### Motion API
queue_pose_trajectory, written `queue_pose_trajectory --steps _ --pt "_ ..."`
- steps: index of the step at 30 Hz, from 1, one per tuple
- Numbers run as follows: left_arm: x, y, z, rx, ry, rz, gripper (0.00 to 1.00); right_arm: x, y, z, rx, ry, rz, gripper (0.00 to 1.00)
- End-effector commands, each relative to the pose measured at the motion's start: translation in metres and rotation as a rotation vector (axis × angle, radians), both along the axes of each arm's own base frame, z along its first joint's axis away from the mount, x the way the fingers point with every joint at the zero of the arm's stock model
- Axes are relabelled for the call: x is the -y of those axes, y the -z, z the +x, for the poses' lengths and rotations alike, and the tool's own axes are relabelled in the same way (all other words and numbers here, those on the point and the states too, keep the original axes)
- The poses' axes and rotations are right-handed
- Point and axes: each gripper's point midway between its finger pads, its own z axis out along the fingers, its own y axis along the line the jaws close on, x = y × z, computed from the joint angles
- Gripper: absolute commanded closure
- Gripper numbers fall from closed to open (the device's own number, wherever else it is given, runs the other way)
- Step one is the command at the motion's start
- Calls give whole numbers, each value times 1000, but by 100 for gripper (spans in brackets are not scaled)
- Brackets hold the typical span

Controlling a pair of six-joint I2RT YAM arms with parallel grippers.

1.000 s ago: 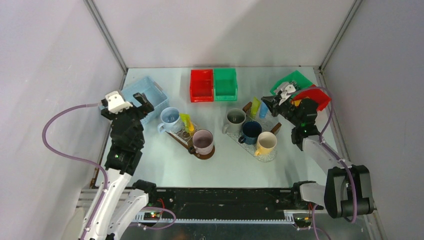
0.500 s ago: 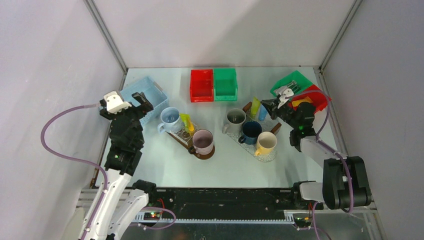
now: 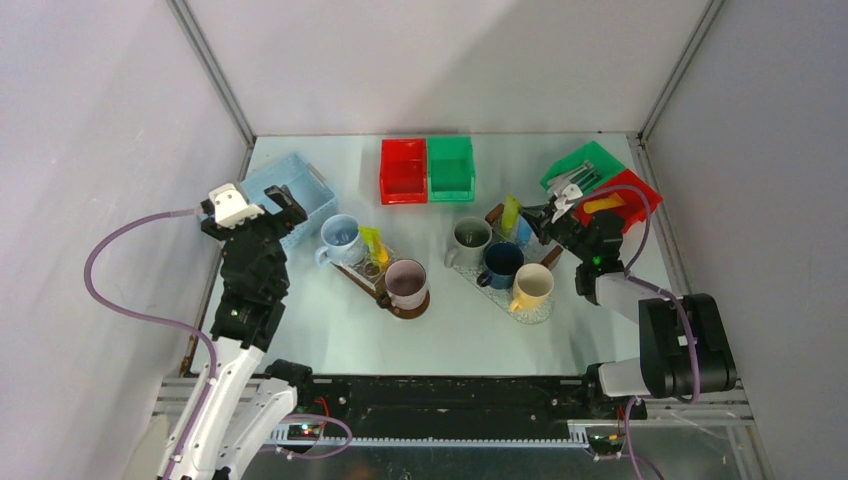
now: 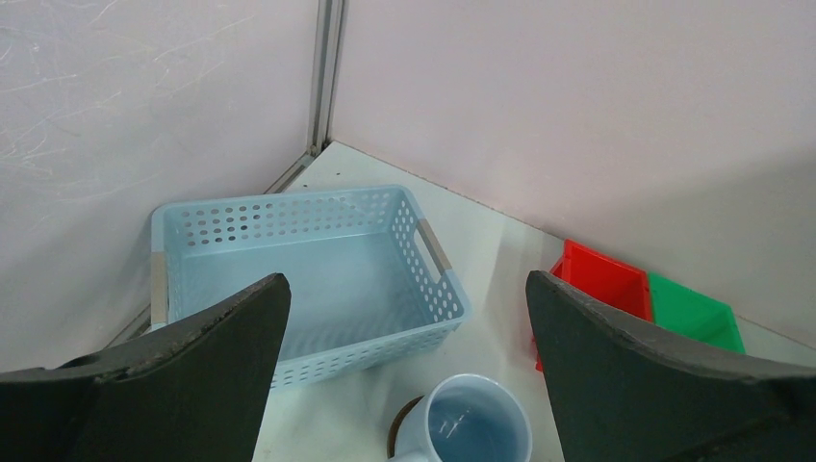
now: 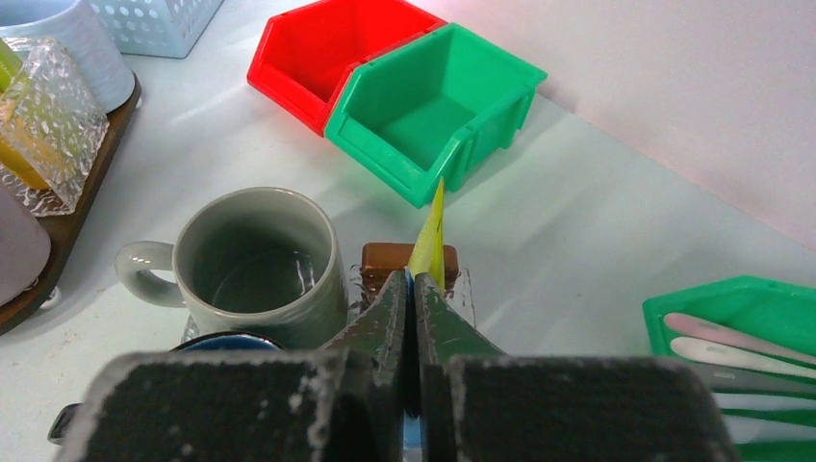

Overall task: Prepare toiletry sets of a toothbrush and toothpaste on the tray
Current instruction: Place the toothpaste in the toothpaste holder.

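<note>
Right wrist view: my right gripper (image 5: 412,279), shut tight, has come down beside the grey mug (image 5: 258,255), tip now at the upright lime tube (image 5: 429,231) just behind it; pairing toothbrushes (image 5: 731,337) remains. Left gripper (image 4: 404,279) gapes open.

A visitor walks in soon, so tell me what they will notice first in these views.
The bright red bin and green bin, side by side at the middle of the table's far edge, stand out first. On the right, the shut right gripper has a lime green tube standing edge-on at its tips, beside a grey mug. On the left, the left gripper hangs wide open by a pale blue basket.
</note>
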Motion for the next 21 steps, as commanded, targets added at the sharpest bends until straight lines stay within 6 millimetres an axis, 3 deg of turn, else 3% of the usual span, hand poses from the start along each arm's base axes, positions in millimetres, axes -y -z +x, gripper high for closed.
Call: queue_pose_trajectory --steps 1,11,17,20,21 --pt "-6 -8 -2 34 -29 -3 0 0 -19 4 97 0 14 94" --pt "-7 -9 -2 39 -27 -3 0 0 -25 -1 112 -2 23 72" --pt "-7 -10 -3 44 -28 -6 0 6 -50 -6 150 35 48 60" --pt "-7 -11 -4 48 -25 -8 0 19 -70 -7 170 114 82 54" --pt "-7 -11 -4 49 -24 -9 0 24 -74 -7 173 138 92 47"
